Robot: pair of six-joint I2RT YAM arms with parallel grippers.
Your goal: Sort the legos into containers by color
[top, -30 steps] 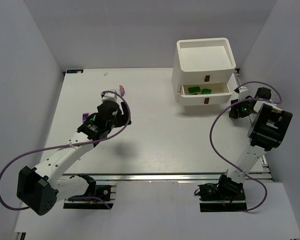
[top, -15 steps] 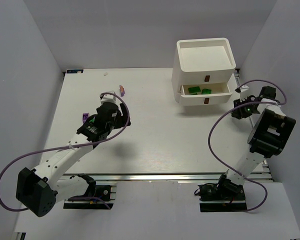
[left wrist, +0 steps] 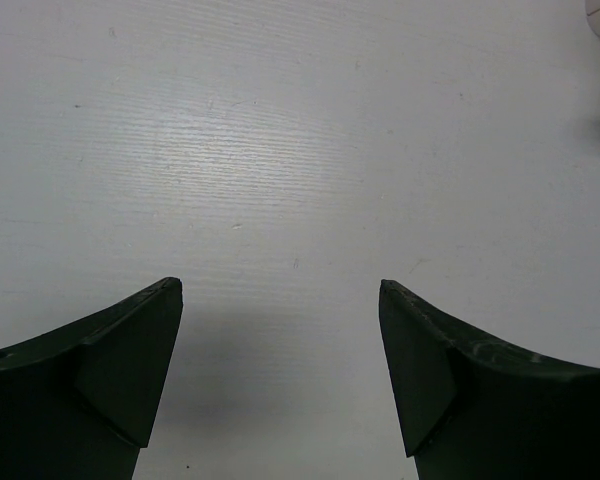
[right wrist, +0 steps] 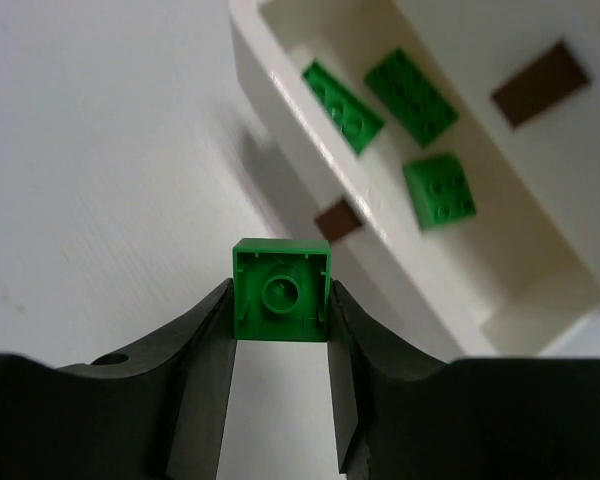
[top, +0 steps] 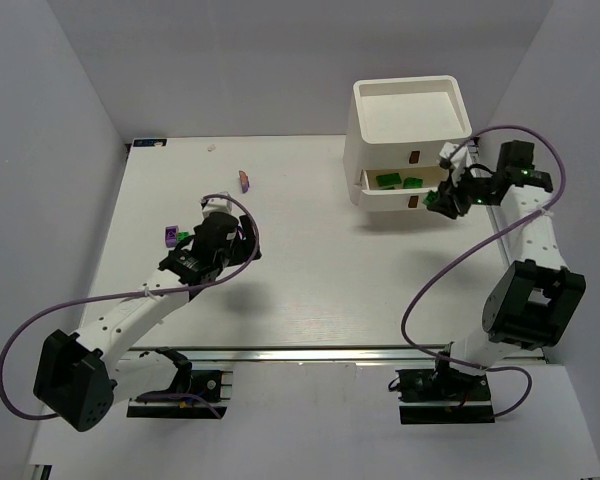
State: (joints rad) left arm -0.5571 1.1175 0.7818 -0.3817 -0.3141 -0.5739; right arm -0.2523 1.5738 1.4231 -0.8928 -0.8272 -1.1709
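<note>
Green lego clamped in right gripper, just short of open drawer's front wall. To be carried fully over that wall before release. Left gripper spread wide, empty, well apart from drawer.

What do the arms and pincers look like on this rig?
Same build for both: the left arm and right arm have white links, bulky black joint housings and black bases. A loose purple cable loops along each. The left pincer and right pincer have two dark, near-black wedge-tipped fingers. A small green light glows on the right wrist.
</note>
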